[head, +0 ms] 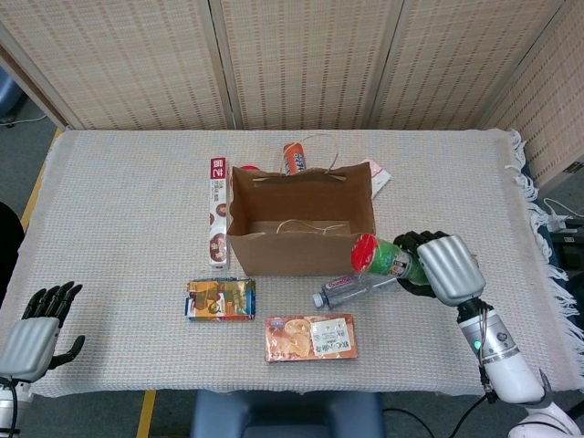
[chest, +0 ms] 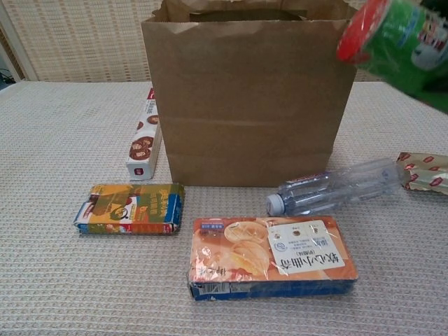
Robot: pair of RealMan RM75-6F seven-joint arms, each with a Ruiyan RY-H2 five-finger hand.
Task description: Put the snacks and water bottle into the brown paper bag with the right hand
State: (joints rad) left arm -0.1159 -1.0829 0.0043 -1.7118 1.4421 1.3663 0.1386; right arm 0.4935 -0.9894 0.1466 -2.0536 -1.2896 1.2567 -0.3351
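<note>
My right hand (head: pixel 436 265) grips a green snack can with a red lid (head: pixel 380 256), held tilted in the air just right of the brown paper bag (head: pixel 301 242), lid toward the bag. In the chest view the can (chest: pixel 399 42) fills the top right corner beside the bag (chest: pixel 245 105), which stands open. A clear water bottle (head: pixel 351 288) (chest: pixel 336 187) lies on the cloth below the can. An orange snack box (head: pixel 310 337) (chest: pixel 269 257) and a yellow-blue pack (head: pixel 220 299) (chest: pixel 131 208) lie in front of the bag. My left hand (head: pixel 41 324) hovers open above the table's left front edge.
A long white biscuit box (head: pixel 218 208) (chest: pixel 143 143) lies along the bag's left side. An orange can (head: pixel 294 158) and a small packet (head: pixel 380 179) sit behind the bag. A wrapped snack (chest: pixel 423 171) lies at the far right. Wicker screens back the table.
</note>
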